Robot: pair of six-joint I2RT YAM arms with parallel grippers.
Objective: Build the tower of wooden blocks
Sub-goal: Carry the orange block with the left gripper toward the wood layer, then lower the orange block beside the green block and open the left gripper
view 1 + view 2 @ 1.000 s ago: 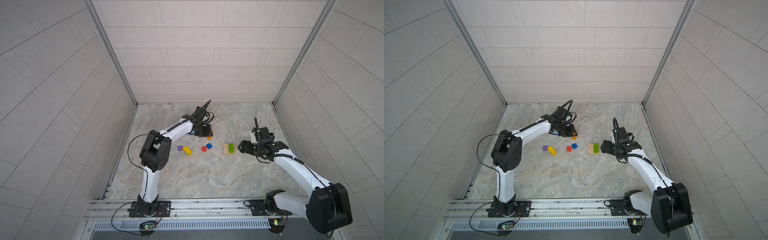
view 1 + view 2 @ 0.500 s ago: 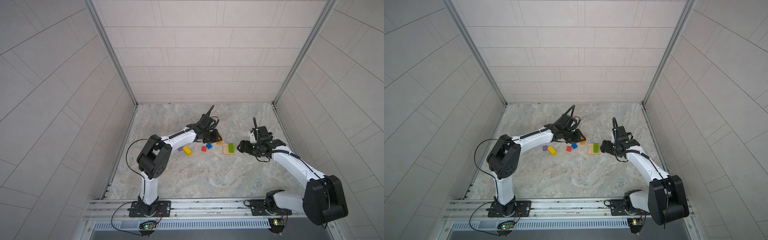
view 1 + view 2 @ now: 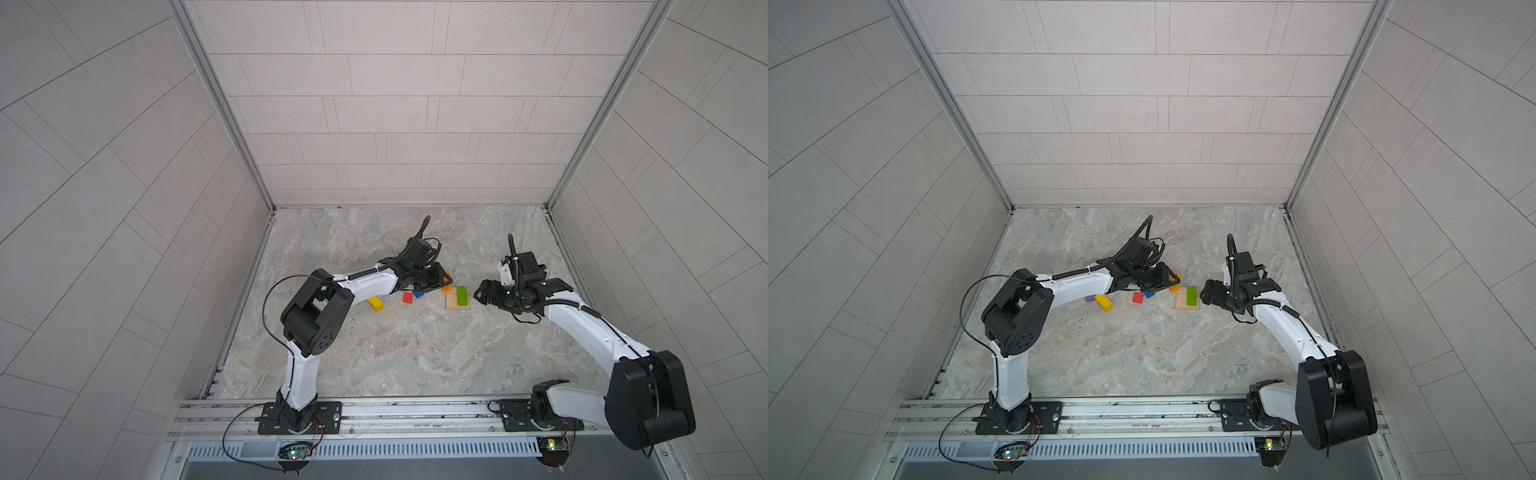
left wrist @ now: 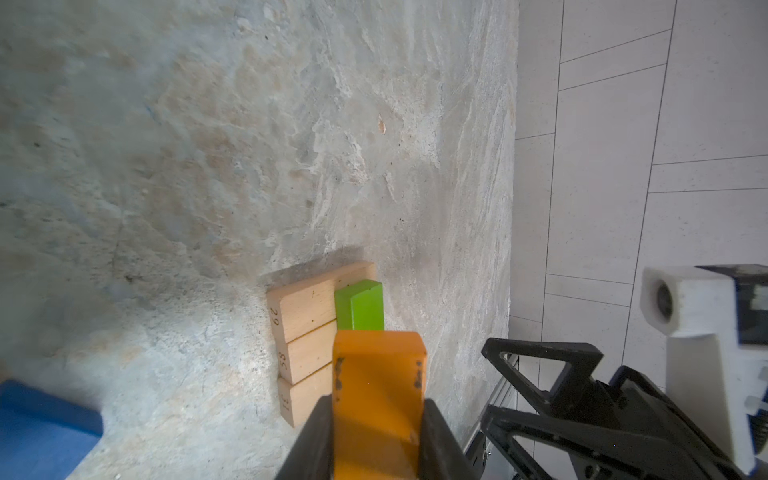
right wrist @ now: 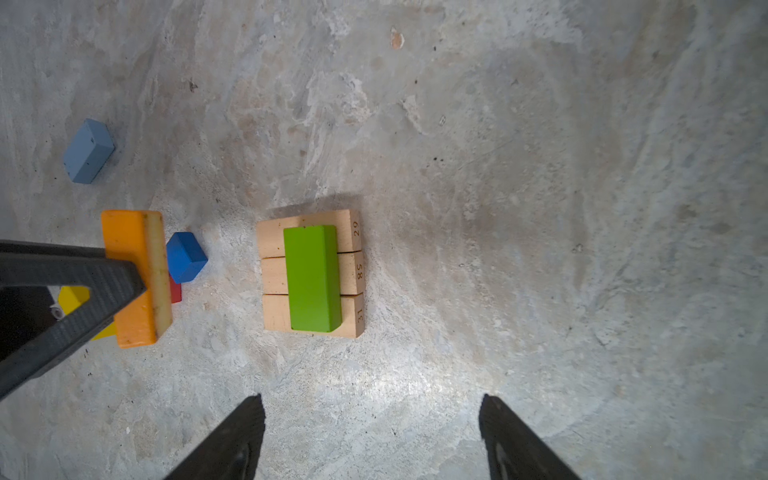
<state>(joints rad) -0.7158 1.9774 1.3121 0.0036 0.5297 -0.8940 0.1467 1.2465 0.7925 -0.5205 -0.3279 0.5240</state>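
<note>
Three tan bars (image 5: 272, 276) lie side by side as a square base, with a green brick (image 5: 312, 278) on top of them; both top views show this stack (image 3: 453, 304) (image 3: 1183, 305). My left gripper (image 4: 376, 409) is shut on an orange brick (image 4: 379, 374), held in the air just left of the base (image 3: 447, 285) (image 3: 1175, 281). My right gripper (image 5: 370, 405) stands open with nothing between its fingers, close to the right of the stack (image 3: 482, 293).
Loose on the marble floor to the left of the stack are a blue cube (image 5: 185, 257), a red cube (image 3: 1138, 297), a yellow brick (image 3: 1104, 303) and a purple cube (image 3: 1089, 298). Further back lies a light-blue brick (image 5: 88, 150). Tiled walls enclose three sides.
My left gripper has carried the orange brick forward and to the right, up to the tan base. The right arm has hardly moved.
</note>
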